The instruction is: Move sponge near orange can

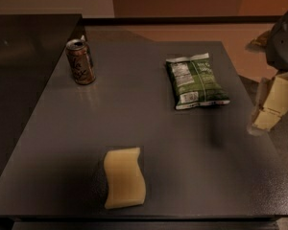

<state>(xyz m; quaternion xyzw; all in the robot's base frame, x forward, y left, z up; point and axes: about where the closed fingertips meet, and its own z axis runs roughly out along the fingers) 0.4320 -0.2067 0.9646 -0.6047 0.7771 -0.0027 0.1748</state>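
Sponge (124, 178), can (80, 61); gripper (262, 120) at right edge.
Sponge pale yellow, flat, front centre; can brownish-orange, upright, back left, well apart.

Gripper (268, 110) at right edge, partly cut off (upper part dark, blurred)

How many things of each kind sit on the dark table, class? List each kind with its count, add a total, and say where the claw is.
Sponge: 1
Orange can: 1
Green snack bag: 1
Total: 3
The claw hangs by the table's right edge, away from all three.
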